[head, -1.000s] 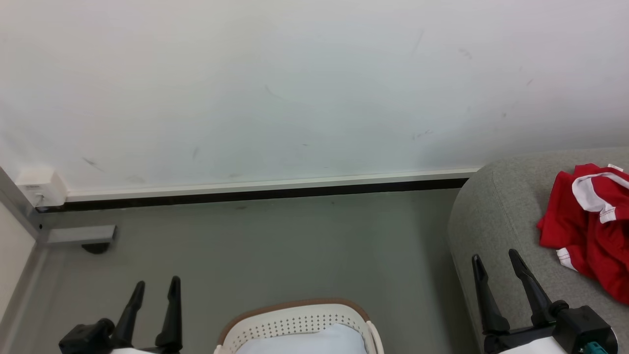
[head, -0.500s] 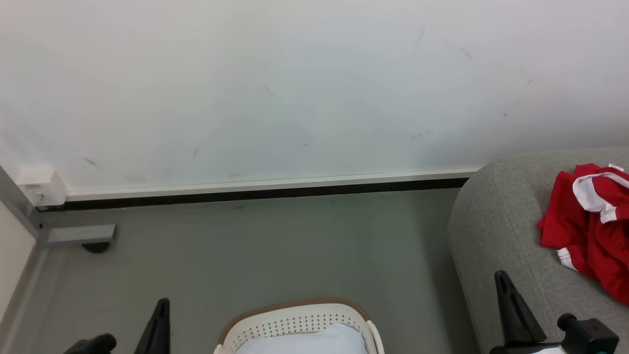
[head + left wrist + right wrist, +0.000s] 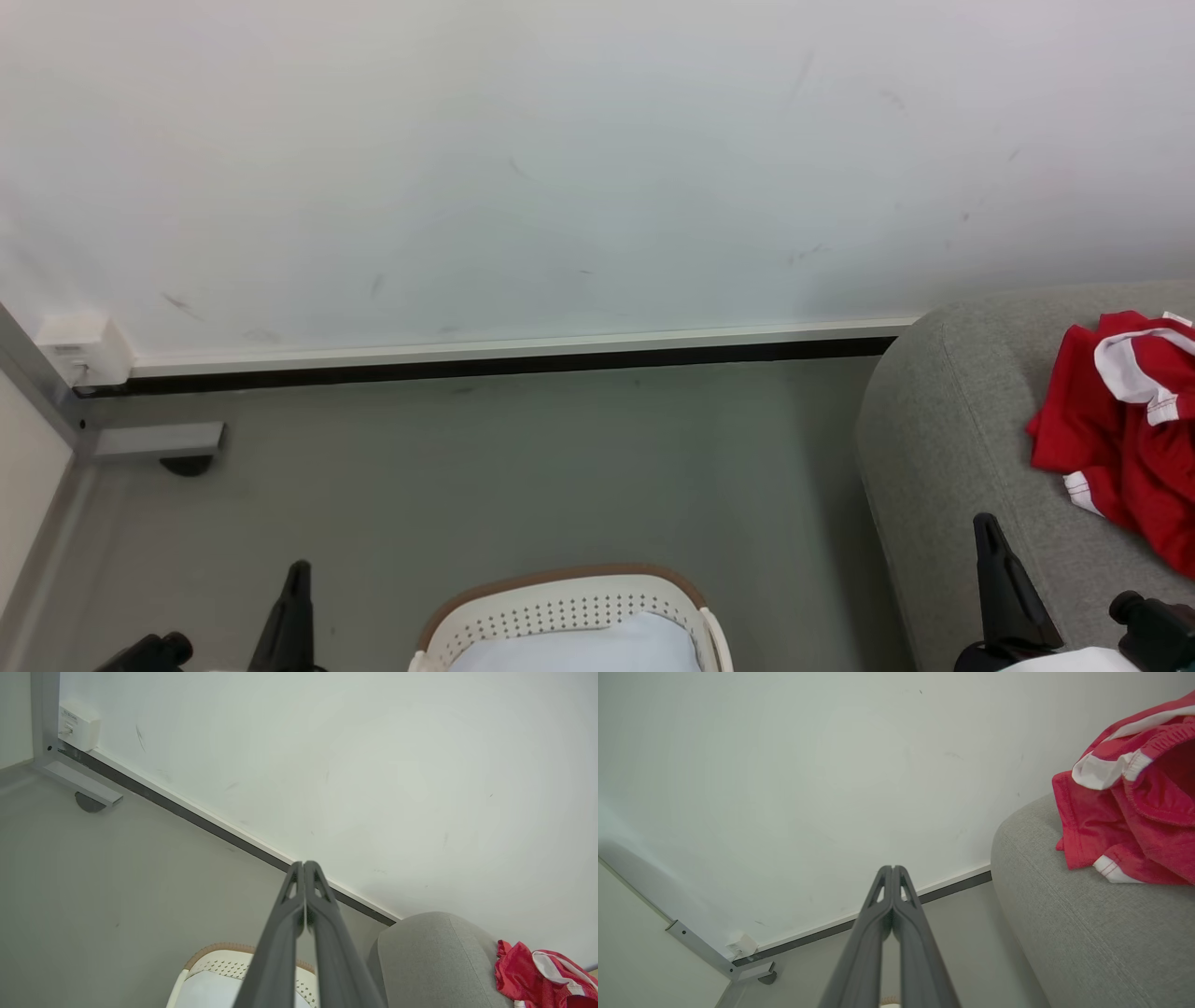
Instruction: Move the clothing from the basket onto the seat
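Note:
The red and white clothing (image 3: 1125, 425) lies crumpled on the grey seat (image 3: 943, 439) at the right; it also shows as clothing (image 3: 537, 977) and clothing (image 3: 1139, 812) in the wrist views. The white basket (image 3: 560, 611) with a brown rim stands at the bottom centre, a pale blue cushion (image 3: 579, 649) inside it. My left gripper (image 3: 297, 571) is shut and empty, low at the left of the basket. My right gripper (image 3: 985, 525) is shut and empty over the seat's front edge, left of the clothing.
A white wall with a dark baseboard (image 3: 485, 364) runs behind the grey floor. A small white box (image 3: 79, 350) and a grey metal bracket (image 3: 154, 439) sit in the left corner. Open floor lies between basket and wall.
Both grippers have shut from open and drawn down toward the bottom edge of the head view. The clothing, basket and seat stay where they were.

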### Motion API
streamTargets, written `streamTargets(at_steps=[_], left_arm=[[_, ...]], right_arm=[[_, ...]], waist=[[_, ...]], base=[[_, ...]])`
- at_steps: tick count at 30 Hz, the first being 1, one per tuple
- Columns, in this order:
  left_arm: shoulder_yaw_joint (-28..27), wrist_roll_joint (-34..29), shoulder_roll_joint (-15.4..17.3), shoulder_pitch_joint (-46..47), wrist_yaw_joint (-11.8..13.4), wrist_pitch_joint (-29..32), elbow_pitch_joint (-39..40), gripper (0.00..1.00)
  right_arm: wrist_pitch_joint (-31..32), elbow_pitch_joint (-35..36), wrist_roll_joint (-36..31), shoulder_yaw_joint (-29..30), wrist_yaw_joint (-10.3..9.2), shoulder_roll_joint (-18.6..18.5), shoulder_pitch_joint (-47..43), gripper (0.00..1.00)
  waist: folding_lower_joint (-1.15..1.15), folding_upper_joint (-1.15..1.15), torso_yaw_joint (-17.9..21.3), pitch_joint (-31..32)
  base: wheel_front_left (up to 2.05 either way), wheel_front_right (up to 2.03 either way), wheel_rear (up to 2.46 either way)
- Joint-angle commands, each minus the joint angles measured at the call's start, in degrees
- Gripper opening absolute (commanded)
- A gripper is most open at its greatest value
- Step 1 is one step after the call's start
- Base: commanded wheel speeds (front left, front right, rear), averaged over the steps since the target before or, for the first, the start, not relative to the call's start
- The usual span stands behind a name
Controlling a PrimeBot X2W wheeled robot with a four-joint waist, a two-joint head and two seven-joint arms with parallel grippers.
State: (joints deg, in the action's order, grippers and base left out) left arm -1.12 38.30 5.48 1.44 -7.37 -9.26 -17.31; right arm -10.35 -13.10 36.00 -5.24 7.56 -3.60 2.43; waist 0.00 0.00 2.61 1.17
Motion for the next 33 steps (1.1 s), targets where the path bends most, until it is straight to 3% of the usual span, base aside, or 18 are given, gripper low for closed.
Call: streamTargets(at_steps=[1,33], left_arm=[[-0.41,2.2,0.17,1.64,-0.04,0.36,1.07,0.0],[-2.59,23.98,-0.96,3.17,-0.09,6.86,2.1,0.0]], right_arm=[[0.33,0.55,2.05,0.39,-0.02,-0.47,1.75,0.0],[6.22,0.03,26.03,3.81,-0.06,-1.12,2.81,0.0]], waist=[[0.0,0.0,-0.03,-0.01],[0.0,0.0,-0.84,-0.42]], base=[[0.0,0.0,0.0],[0.0,0.0,0.0]])
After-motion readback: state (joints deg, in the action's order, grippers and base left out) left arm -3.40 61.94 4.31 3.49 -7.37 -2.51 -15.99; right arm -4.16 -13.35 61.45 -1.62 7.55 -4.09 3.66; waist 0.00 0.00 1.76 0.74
